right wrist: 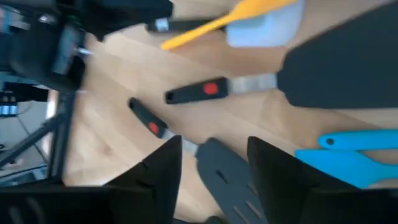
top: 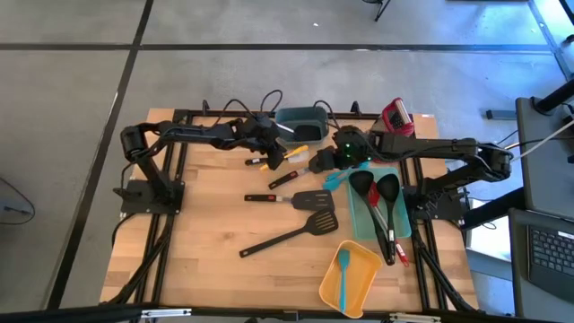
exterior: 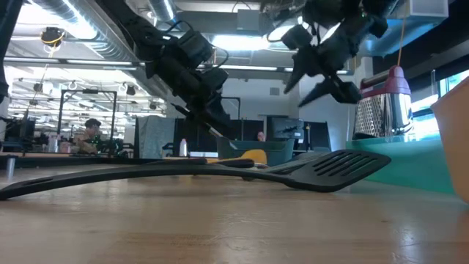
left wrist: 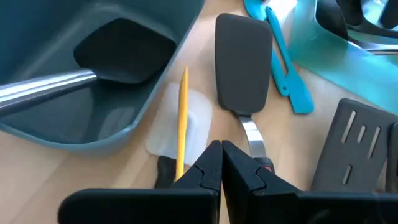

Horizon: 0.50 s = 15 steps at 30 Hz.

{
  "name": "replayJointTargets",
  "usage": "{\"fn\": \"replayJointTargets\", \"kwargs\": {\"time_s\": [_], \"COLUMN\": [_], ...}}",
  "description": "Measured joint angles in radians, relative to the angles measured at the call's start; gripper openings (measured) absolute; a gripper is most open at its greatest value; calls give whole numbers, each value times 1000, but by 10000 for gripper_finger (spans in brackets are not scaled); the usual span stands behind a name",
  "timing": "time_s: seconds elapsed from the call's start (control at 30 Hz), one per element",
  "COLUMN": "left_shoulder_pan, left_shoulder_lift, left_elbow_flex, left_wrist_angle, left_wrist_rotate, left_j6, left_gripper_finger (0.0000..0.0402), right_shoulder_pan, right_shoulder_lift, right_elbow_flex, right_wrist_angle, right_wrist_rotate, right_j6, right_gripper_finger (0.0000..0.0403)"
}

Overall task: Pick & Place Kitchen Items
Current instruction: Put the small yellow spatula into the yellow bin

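In the high view three black turners [top: 305, 199] lie mid-frame on the table [top: 206, 224], two ladles [top: 375, 193] on the teal tray [top: 401, 222] right of centre. Left gripper [left wrist: 221, 163] is closed, empty; right gripper [right wrist: 208, 162] gapes, empty.

No writing, label, brand or number can be read anywhere. The red patches on the handles of the black turners [right wrist: 208, 88] carry no legible mark, and the grater [exterior: 385, 103] and grey bin [left wrist: 93, 74] by them on the tabletop show plain surfaces.
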Motion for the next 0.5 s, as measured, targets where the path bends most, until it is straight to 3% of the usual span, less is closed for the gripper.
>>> {"fn": "replayJointTargets", "kwargs": {"time_s": [0.13, 0.3, 0.5], "left_shoulder_pan": [-7, -41, 3], "left_shoulder_lift": [16, 17, 44], "left_elbow_flex": [0, 0, 3], "left_wrist_angle": [-29, -64, -61], "left_wrist_rotate": [-21, -198, -132], "left_j6": [40, 215, 135], "left_gripper_finger": [0, 2, 48], "right_shoulder_pan": [1, 16, 24], "right_shoulder_lift": [32, 53, 54], "right_elbow_flex": [-38, -56, -56], "right_wrist_angle": [9, 72, 208], "right_wrist_rotate": [-12, -41, -46], "right_j6": [44, 60, 65], "right_gripper_finger": [203, 208, 208]}}
